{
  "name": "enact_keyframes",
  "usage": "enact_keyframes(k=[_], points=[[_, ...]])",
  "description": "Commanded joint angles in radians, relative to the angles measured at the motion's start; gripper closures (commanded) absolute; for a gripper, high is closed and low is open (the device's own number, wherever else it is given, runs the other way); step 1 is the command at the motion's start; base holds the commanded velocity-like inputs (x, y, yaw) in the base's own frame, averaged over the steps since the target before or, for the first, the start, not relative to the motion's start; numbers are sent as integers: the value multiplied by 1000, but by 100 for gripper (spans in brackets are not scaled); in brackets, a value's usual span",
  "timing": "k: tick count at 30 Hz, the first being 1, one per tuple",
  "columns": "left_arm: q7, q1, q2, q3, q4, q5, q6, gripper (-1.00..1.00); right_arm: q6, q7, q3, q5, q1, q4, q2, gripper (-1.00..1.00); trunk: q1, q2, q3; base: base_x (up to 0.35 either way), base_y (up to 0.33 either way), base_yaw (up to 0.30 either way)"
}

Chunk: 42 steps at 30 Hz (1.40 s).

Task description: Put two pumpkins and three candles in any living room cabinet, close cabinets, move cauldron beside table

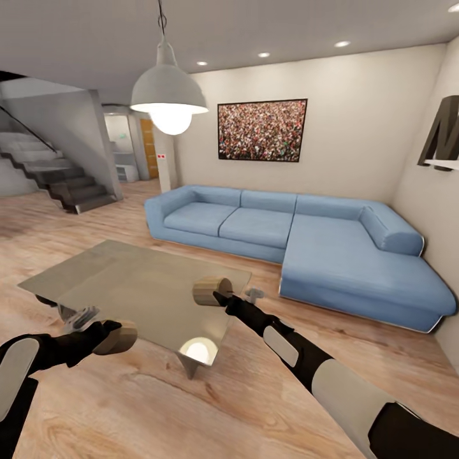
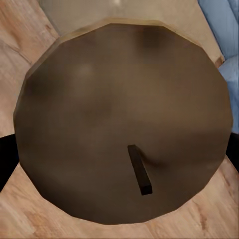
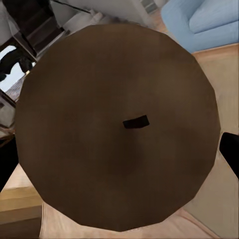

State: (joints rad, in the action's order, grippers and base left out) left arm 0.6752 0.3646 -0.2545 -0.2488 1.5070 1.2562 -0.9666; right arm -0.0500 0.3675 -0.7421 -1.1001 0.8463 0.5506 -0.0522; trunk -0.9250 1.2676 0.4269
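I hold one candle in each hand. My left gripper (image 1: pixel 113 336) is shut on a beige-brown candle (image 1: pixel 122 338) low at the left, just off the near edge of the table (image 1: pixel 127 280). Its flat top and dark wick (image 2: pixel 139 169) face the left wrist camera. My right gripper (image 1: pixel 215 293) is shut on a second candle (image 1: pixel 207 290), held above the table's near right part. That candle's round top (image 3: pixel 119 124) faces the right wrist camera, with black fingers (image 3: pixel 230 154) at its sides. The pumpkins, cabinet and cauldron are out of view.
A long blue corner sofa (image 1: pixel 306 236) stands behind the table against the far and right walls. A white pendant lamp (image 1: pixel 169 95) hangs above the table. Stairs (image 1: pixel 57 178) rise at the far left. Wooden floor (image 1: pixel 210 408) lies open between me and the table.
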Motion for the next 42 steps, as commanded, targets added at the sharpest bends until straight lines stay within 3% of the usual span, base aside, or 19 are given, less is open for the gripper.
enact_keyframes(k=[1,12,42], points=[[10,1,1,-13,1,14,-1,100,-5,2,-6,-11,2,-1,0,100,0,1,0,231,269,226],[10,1,1,-28,1,14,-18,100,-5,2,-6,-12,2,-1,0,100,0,1,-9,126,297,226],[9,1,2,-29,1,14,-20,100,-5,2,-6,2,2,-3,0,100,0,1,-35,136,279,226]])
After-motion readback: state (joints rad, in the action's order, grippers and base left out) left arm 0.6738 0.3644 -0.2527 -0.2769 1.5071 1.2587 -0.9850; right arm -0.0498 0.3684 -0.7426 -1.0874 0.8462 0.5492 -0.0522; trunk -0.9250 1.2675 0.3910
